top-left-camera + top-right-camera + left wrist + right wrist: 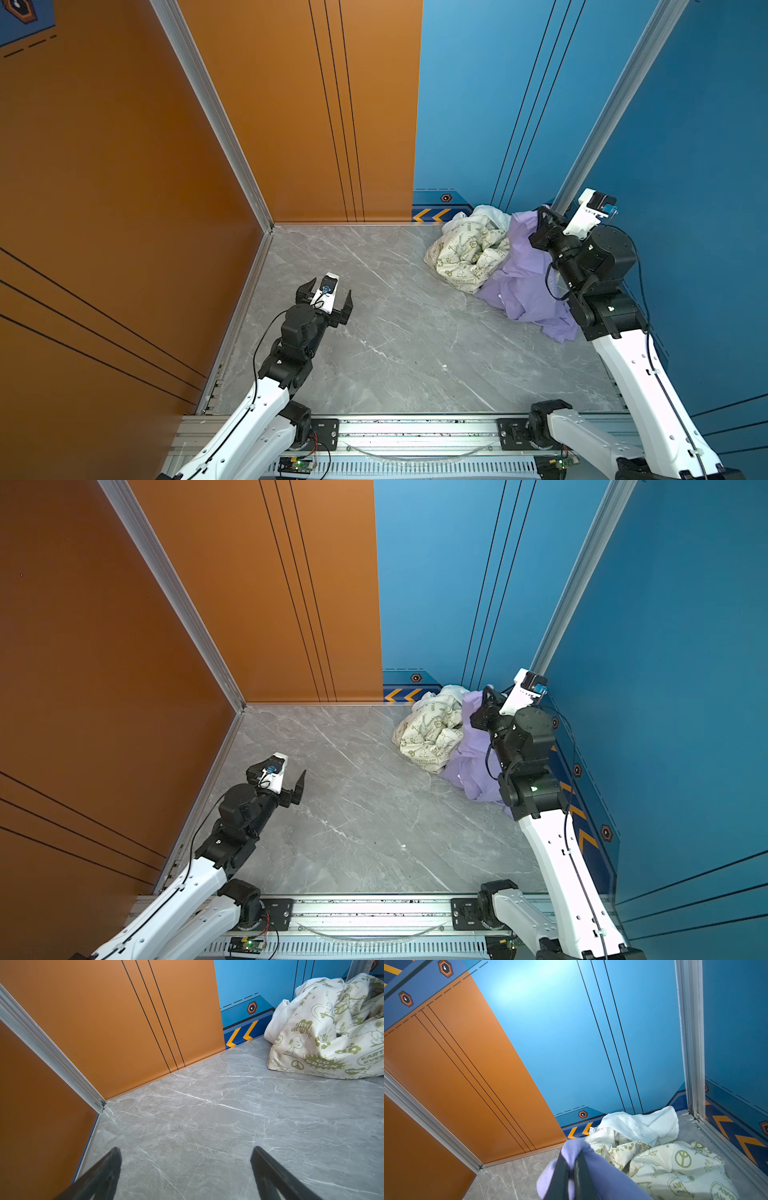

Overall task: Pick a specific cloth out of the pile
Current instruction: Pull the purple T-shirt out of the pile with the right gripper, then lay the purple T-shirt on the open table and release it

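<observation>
Grey marble-look tabletop (374,340), orange and blue walls (291,104). Far right corner: light purple soft cloth (523,286) draped against the pile (428,733), cream green-printed cloth (324,1043) plus plain white cloth (643,1124). Closed right gripper (571,1159) pinches a purple fold; left gripper (186,1149) spread wide, empty, near left edge. Judgement: lift high and slow so cream cloth doesn't drag along. Readable print: "GO GREEN", "I LOVE RECYCLING".

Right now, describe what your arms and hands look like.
Both the left arm and right arm have white shell links, black cylindrical joints and a thin black cable alongside. The left hand and right hand each have two flat black tapered fingers under a white camera mount.
</observation>
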Robot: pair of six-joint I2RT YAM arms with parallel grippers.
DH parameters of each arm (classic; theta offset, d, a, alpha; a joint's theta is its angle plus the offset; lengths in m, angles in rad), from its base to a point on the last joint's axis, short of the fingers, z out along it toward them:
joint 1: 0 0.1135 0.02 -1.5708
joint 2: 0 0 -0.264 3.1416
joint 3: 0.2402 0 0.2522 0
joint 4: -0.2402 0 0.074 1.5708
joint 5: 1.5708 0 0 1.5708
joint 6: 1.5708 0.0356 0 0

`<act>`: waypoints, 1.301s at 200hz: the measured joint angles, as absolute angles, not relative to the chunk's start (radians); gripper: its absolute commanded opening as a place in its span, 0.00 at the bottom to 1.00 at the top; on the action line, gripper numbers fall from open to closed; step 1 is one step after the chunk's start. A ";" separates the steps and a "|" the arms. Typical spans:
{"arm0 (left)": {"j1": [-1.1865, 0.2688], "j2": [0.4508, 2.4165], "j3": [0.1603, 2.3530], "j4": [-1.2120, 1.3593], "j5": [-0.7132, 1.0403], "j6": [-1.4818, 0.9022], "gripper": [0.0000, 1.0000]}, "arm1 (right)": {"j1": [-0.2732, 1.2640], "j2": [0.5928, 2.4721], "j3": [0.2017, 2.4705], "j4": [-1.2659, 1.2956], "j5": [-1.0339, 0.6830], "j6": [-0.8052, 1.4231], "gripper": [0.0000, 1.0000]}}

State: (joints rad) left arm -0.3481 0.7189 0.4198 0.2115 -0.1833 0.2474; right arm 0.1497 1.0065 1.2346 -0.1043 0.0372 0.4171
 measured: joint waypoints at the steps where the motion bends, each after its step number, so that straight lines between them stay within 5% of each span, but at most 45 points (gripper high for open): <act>1: -0.348 0.719 0.420 0.212 -0.183 0.247 0.98 | 0.150 1.007 1.236 -0.104 0.037 0.417 0.00; 107: -0.348 0.719 0.420 0.212 -0.183 0.247 0.98 | 0.213 1.038 1.414 0.034 -0.079 0.477 0.00; 214: -0.352 0.714 0.420 0.208 -0.188 0.248 0.98 | 0.675 1.391 1.609 -0.117 -0.241 0.309 0.02; 260: -0.355 0.705 0.420 0.204 -0.206 0.262 0.98 | 0.797 1.634 1.783 -0.434 -0.224 0.153 0.45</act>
